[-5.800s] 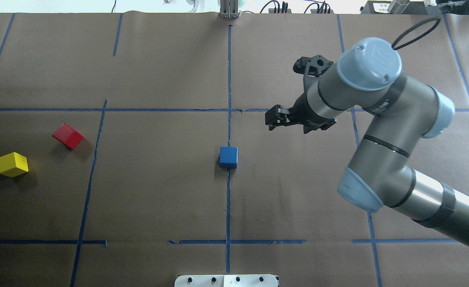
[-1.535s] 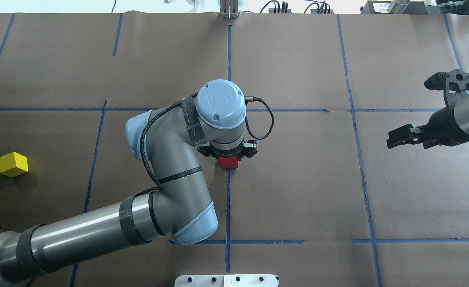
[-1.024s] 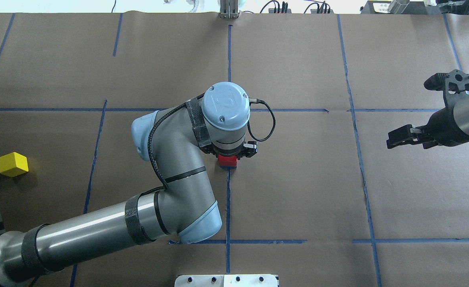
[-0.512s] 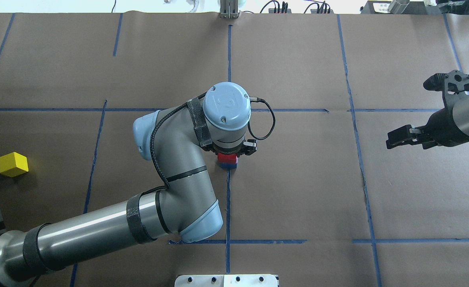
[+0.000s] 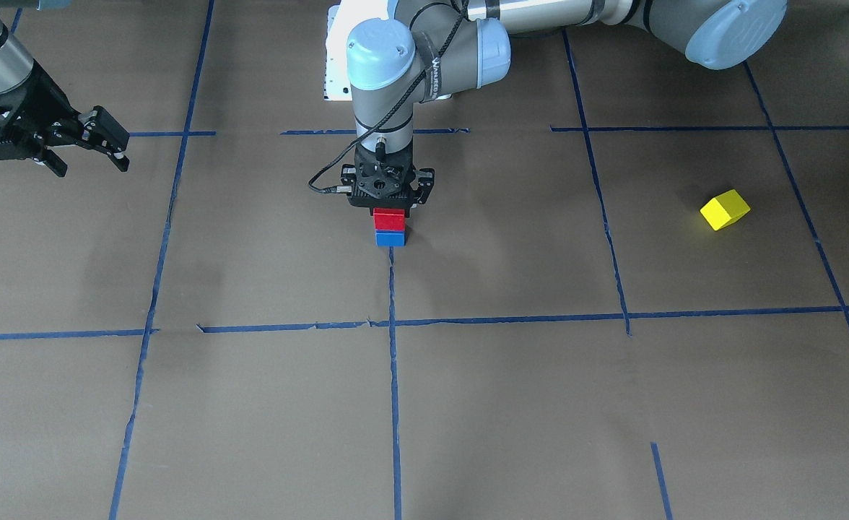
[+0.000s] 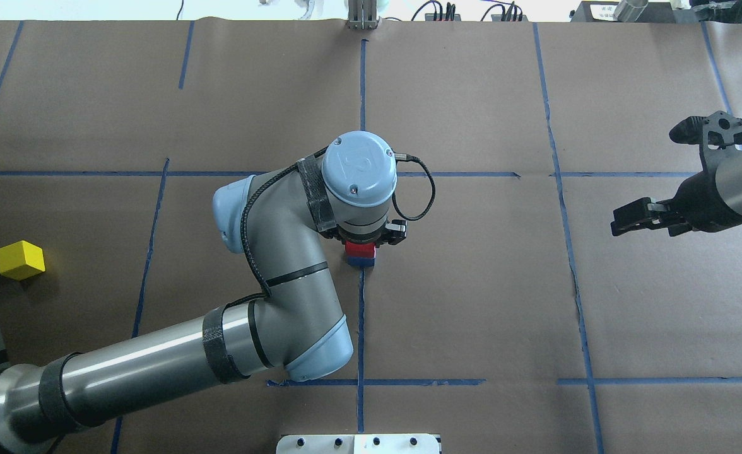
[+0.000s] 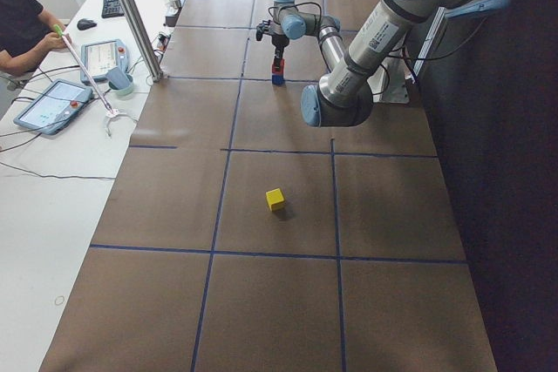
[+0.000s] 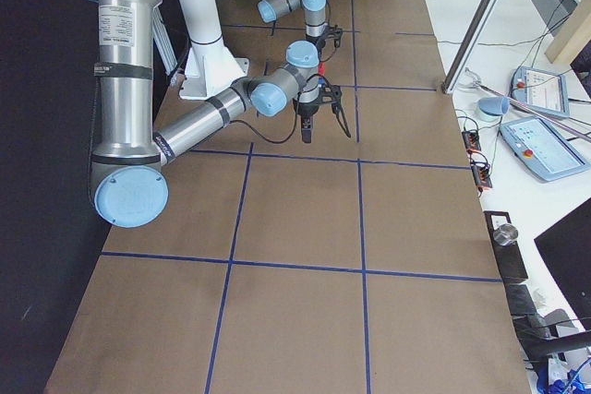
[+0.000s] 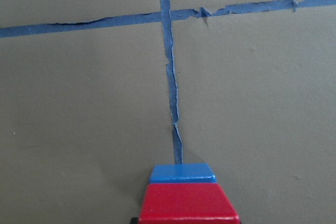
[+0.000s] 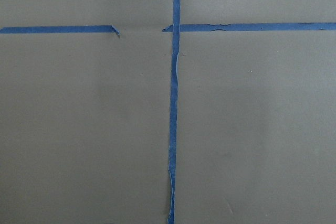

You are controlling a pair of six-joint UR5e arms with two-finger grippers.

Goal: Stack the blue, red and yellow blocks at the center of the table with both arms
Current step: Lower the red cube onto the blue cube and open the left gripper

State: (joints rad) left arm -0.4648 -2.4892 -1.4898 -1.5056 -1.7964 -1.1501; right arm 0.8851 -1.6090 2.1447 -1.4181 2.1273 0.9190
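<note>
Small matte red cube (image 5: pixel 388 219) sat flush atop matching blue cube (image 5: pixel 390 238) on the brown table's (image 5: pixel 511 404) centre tape line, left gripper (image 5: pixel 388 209) clenched on it. Right gripper (image 5: pixel 110 144) hung spread, well apart.

Robotics laboratory: a left arm (image 6: pixel 156 359) and a right arm (image 6: pixel 724 189), both jointed industrial robots, are mounted at a white pedestal (image 8: pixel 199 6) over a brown paper-covered worktop (image 6: pixel 472 302) gridded with blue tape lines (image 6: pixel 360 328). At a cable-strewn white side desk (image 7: pixel 35 180), a seated person (image 7: pixel 19 23) sits beside touchscreen control tablets (image 7: pixel 51 104).
</note>
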